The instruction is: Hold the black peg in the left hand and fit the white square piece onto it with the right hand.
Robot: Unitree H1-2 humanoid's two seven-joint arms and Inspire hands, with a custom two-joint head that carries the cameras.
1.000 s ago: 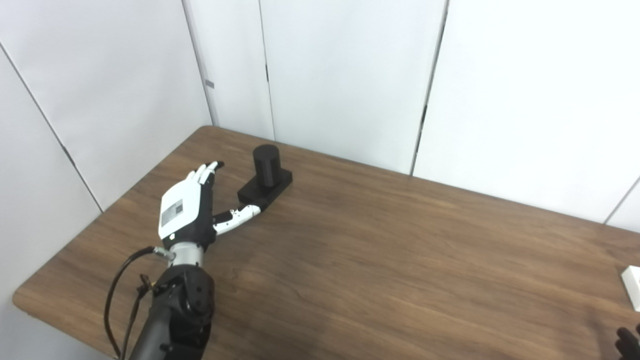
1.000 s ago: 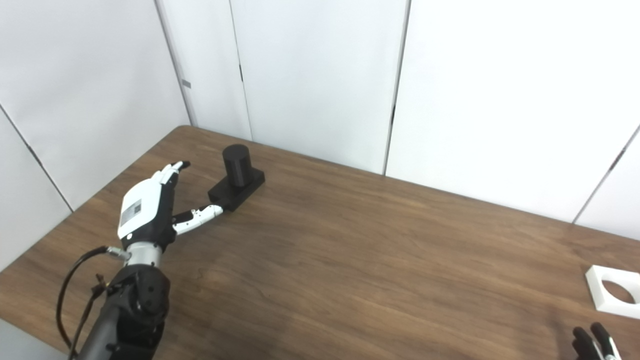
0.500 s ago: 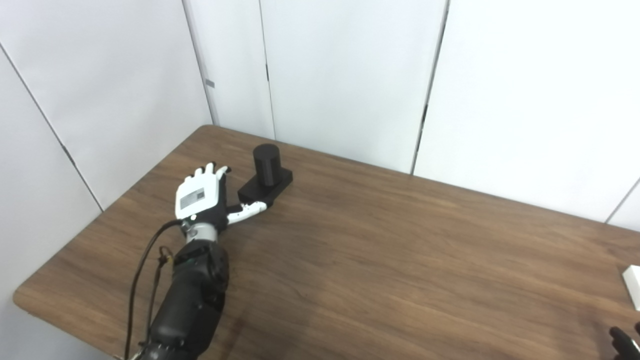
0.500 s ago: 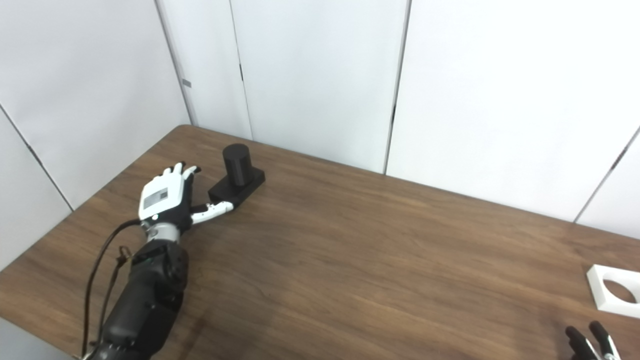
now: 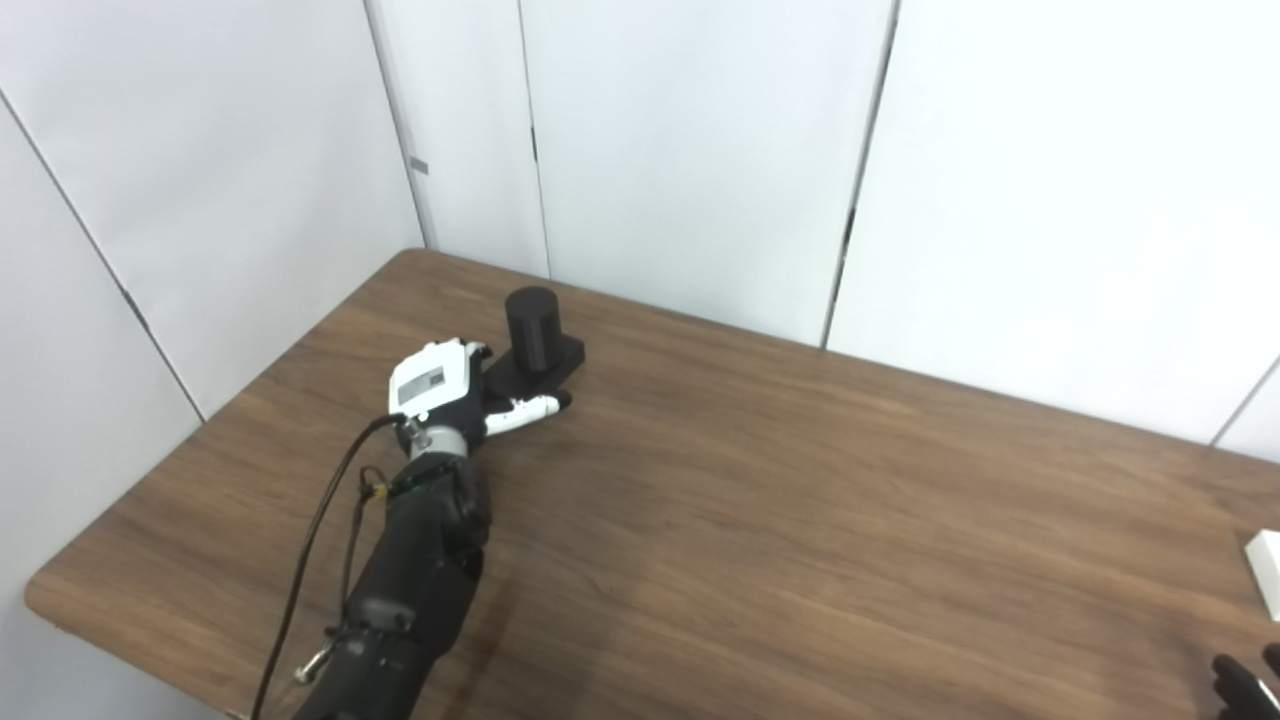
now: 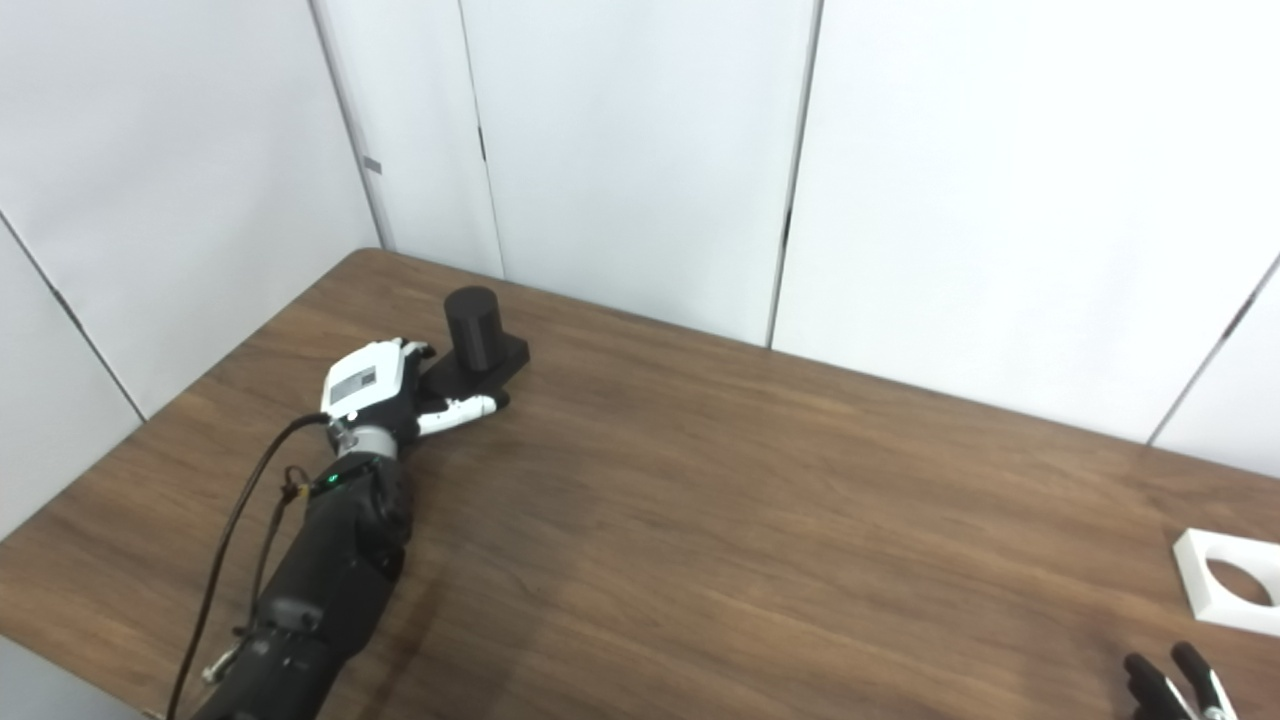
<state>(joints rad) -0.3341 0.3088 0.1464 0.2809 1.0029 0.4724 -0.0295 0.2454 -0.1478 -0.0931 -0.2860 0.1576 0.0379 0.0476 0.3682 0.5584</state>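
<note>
The black peg (image 5: 532, 330) is a short upright cylinder on a black oblong base (image 5: 553, 361), standing at the far left of the wooden table (image 5: 800, 520). My left hand (image 5: 440, 385) is at the near left corner of the base. Its fingers reach over the base's left side and its thumb lies along the near edge, not closed on it. The white square piece (image 6: 1230, 582), with a round hole, lies flat at the table's right edge. Only the fingertips of my right hand (image 6: 1170, 685) show at the bottom right, spread and empty, a little short of the white piece.
White wall panels (image 5: 700, 150) close in the table at the back and the left. A black cable (image 5: 310, 540) loops along my left forearm. The table's rounded left corner (image 5: 45, 600) is near that arm.
My left hand has moved forward and right across the table to the peg's base, and its thumb now lies along the base's near edge. The right hand's fingertips have shifted slightly.
</note>
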